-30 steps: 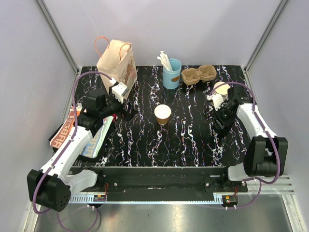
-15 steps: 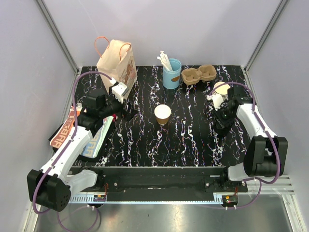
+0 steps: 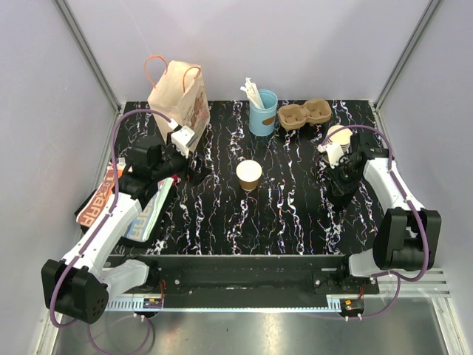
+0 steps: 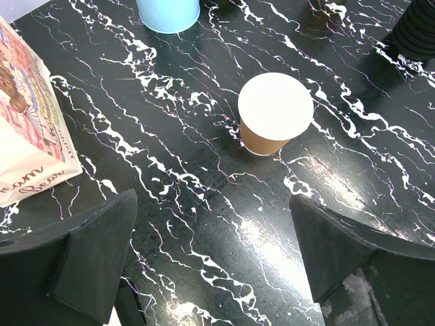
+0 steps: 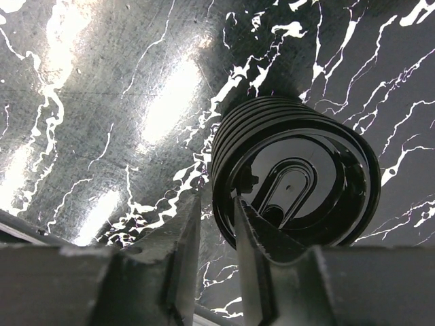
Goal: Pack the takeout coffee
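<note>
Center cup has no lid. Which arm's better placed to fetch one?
Right. The right gripper sits at the black lid stack, straddling the top lid's rim. The left gripper hangs open beside the paper bag, facing the cup, far from the lids.

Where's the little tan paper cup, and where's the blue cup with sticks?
Small tan paper cup [image 4: 262,141]: left wrist view, tan side wall.
Light-blue round cup of white sticks [image 3: 262,120]: top external view, outer wall.

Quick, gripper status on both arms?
Left gripper: open, holding nothing.
Right gripper: jaws narrow, astride the rim of the top black lid; clamped or not cannot be told.
</note>
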Available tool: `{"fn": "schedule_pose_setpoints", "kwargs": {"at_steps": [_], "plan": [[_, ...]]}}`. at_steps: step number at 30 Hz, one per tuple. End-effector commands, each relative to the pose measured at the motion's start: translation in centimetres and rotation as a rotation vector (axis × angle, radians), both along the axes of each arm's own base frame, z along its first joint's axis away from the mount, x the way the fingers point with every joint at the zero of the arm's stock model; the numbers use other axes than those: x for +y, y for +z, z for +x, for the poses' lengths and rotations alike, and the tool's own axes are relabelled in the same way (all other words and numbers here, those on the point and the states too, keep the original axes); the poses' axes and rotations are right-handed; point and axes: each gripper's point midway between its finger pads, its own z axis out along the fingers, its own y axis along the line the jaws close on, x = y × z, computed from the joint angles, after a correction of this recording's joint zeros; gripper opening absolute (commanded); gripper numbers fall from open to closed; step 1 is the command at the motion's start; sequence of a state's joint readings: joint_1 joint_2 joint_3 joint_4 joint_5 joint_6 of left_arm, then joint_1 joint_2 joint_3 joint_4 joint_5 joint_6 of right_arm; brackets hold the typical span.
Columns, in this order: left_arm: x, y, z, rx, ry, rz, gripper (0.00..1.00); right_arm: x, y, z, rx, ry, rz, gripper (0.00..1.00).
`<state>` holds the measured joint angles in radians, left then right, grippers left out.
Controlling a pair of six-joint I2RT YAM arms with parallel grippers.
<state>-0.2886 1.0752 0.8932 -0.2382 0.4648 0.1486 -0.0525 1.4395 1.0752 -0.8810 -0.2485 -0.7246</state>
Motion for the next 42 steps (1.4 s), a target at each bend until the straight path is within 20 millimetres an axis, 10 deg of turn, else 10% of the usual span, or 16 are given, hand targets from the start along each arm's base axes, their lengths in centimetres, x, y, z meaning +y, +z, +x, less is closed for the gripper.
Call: {"fn": "schedule_pose_setpoints", "kwargs": {"at_steps": [1,23,33,42], "plan": [[-0.4,1.2,0.4,-0.04,-0.019,-0.023,0.99,-0.1,1.2,1.0,-0.039,-0.004,0.013,0.29],[-0.4,1.4,0.3,-0.046,-0.024,-0.024,0.99,-1.7,5.4,2.2,-0.164,-0.058,-0.031,0.1],[-1.3,3.7,-0.8,-0.154,-0.09,-0.001,0.99,4.1,16.9,0.4,-0.26,0.07,0.261,0.08],[-6.7,4.9,-3.5,-0.451,-0.346,0.259,0.99,11.7,18.4,-2.5,-0.134,0.287,0.415,0.08]]}}
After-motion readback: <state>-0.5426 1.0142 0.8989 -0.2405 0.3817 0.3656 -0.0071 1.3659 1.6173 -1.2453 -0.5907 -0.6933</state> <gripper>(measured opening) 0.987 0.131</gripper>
